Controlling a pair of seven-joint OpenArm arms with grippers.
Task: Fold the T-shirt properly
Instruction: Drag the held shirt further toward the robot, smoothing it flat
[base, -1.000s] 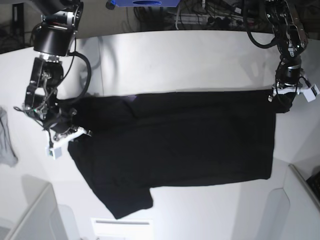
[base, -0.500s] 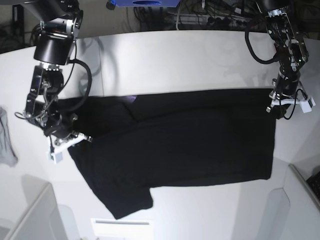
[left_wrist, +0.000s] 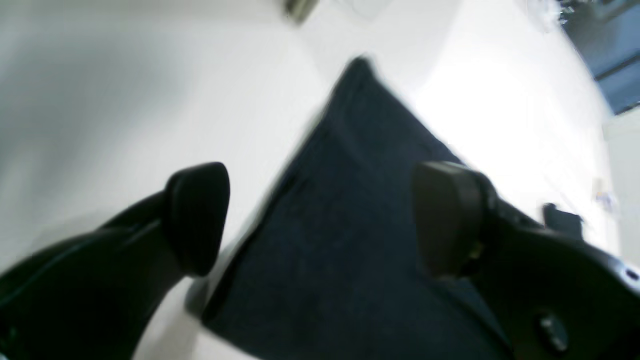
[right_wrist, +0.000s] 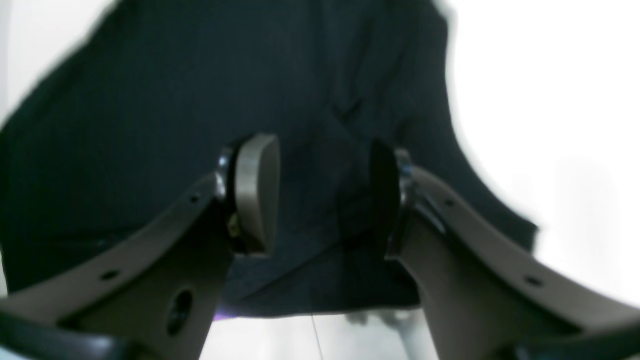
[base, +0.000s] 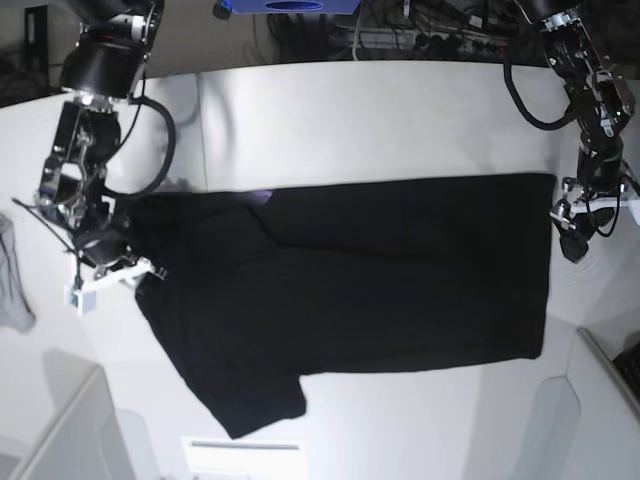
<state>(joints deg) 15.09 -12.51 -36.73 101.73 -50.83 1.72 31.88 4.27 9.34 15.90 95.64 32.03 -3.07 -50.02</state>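
From where I'm standing, the black T-shirt lies spread on a white table, part of it folded over, with one sleeve sticking out at the bottom left of it in the base view. Everything else I'd place by that shirt. Beyond its far edge there's bare white tabletop, and past that, at the top of the base view, sits something bright blue. Off to the left of the shirt, well apart from it, a grey cloth lies crumpled at the table's side.

The left gripper is at the shirt's right end, its fingers spread wide with nothing pinched between them. The right gripper is over the shirt's left end, its fingers apart too, black fabric showing in the gap.

The wrist views give me things the base view doesn't. The right one catches a sliver of purple at the shirt's edge, and creases running under the fingers; from the base I only make out a small purplish patch near the far edge. The left one looks along the shirt's border and shows a corner of it pointing between the fingers, where the base view has the arm close beside that end.
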